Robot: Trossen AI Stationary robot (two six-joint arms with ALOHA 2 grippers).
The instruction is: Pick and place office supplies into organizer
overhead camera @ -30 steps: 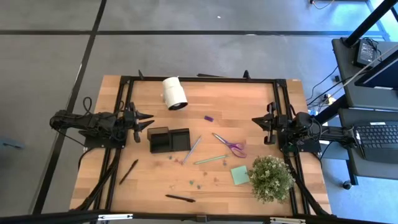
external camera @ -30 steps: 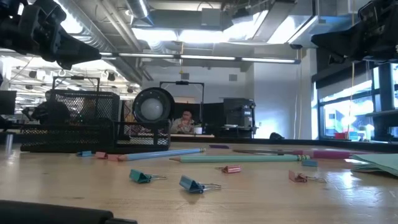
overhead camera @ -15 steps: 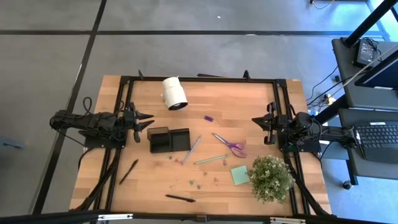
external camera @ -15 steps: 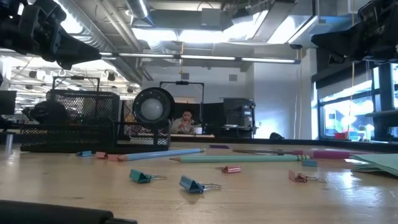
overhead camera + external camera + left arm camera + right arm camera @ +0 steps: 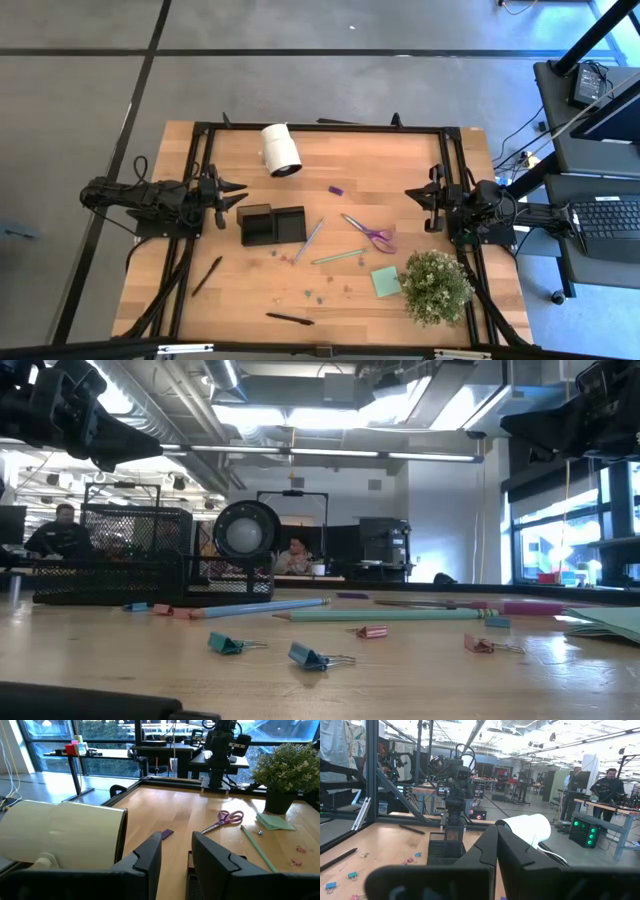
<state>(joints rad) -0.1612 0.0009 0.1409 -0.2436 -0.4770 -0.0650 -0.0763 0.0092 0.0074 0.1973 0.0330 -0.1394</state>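
Wood table (image 5: 400, 160): organizer (image 5: 272, 225) left of centre, scissors (image 5: 369, 234), pencil (image 5: 338, 257), sticky pad (image 5: 386, 281), clips (image 5: 320, 657) loose around. Open workshop behind, people seated. Left gripper (image 5: 237, 196) part-open, empty, beside organizer; right gripper (image 5: 412, 194) closed, empty, right edge.

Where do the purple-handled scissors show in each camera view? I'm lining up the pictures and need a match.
High view: purple-handled scissors lie right of centre on the wooden table.
Low view: only a thin pinkish streak at the far right; hard to tell.
Left wrist view: right of centre, flat on the wood.
Right wrist view: not in it.
Shared landmark: the pale green pencil beside them.
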